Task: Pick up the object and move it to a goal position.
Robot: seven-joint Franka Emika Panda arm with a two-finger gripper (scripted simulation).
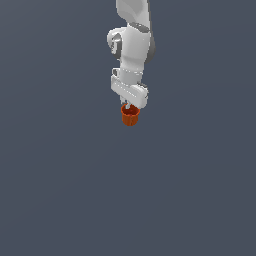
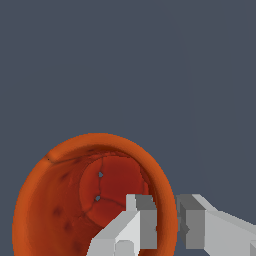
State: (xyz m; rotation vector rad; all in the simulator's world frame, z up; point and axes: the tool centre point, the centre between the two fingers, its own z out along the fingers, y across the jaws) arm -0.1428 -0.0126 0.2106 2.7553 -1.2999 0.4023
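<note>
End effector (image 2: 166, 225) pinching rim, ribbed orange-red cup (image 1: 130, 116), darker hollow interior

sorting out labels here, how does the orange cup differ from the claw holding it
The orange cup is orange-red and ribbed; the claw is plain white and grey. The cup is round and hollow; the claw's fingers are blocky. The cup is narrower than the claw's body. One finger sits inside its rim, one outside.

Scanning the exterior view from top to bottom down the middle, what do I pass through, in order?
White arm → gripper → orange-red cup hanging right under the gripper → bare grey background below.
</note>
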